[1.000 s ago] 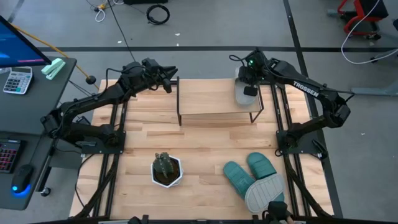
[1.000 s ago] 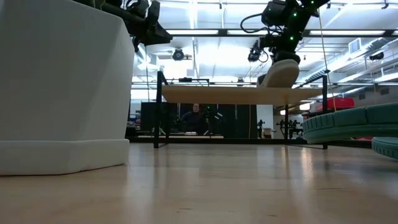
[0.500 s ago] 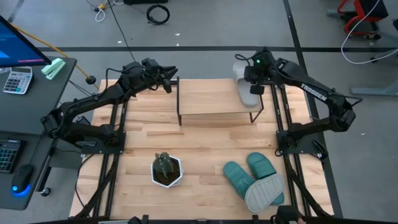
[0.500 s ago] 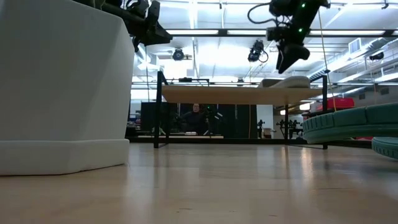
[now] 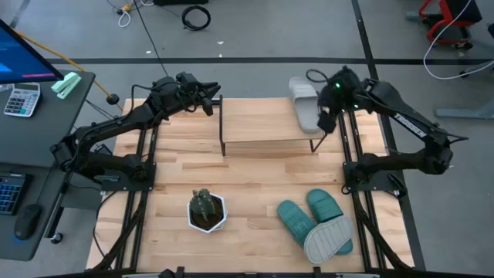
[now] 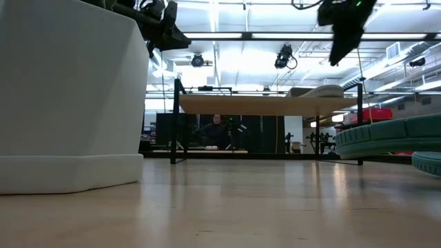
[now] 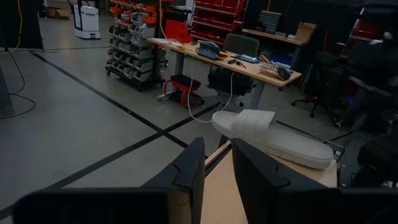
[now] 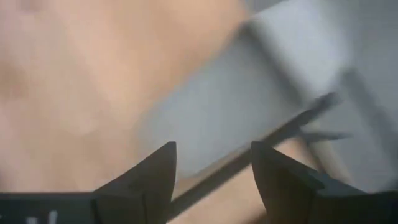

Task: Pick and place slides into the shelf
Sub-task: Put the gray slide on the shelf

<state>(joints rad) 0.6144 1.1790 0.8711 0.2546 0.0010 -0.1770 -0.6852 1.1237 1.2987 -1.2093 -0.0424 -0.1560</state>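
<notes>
The grey slide (image 5: 306, 103) overhangs the shelf (image 5: 262, 120) edge; right gripper (image 5: 325, 122) fingers parted, empty, left's nearly together.

A shelf (image 5: 266, 123) stands at the table's (image 5: 255, 166) far edge, between the two arms. One slide (image 5: 306, 103) lies on the shelf's right end. Near the table's front right, three more slides (image 5: 318, 224) lie together, partly overlapping. A potted plant (image 5: 206, 210) sits left of them, near the front centre.
</notes>
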